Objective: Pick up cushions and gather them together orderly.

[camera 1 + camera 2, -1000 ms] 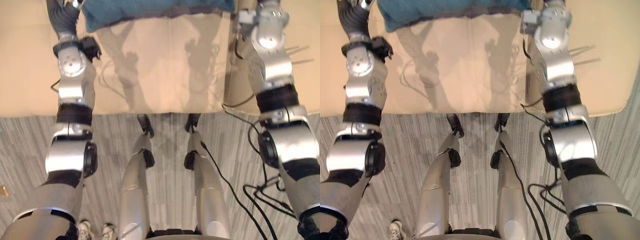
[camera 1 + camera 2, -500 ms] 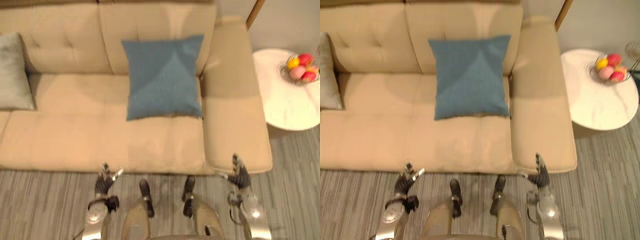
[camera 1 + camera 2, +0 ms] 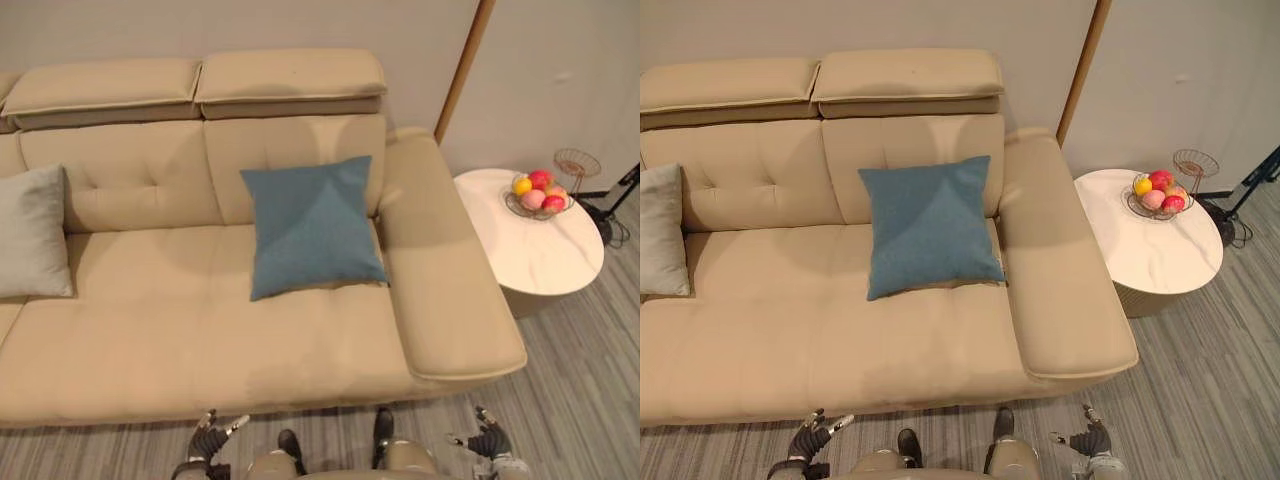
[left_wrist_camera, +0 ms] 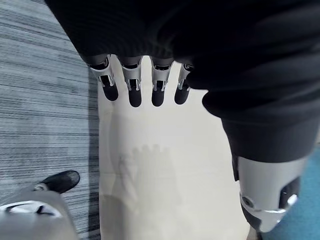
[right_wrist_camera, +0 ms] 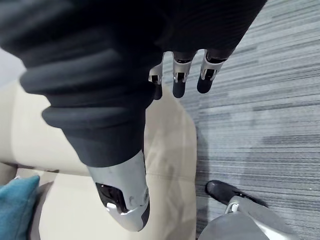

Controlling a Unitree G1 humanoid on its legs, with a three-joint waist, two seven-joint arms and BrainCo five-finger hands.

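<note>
While the left robot hand is open and empty, the grey cushion sits far ahead to its left. The blue cushion leans ahead, between it and the open, empty right robot hand. Both look soft and light; grab a corner.
</note>
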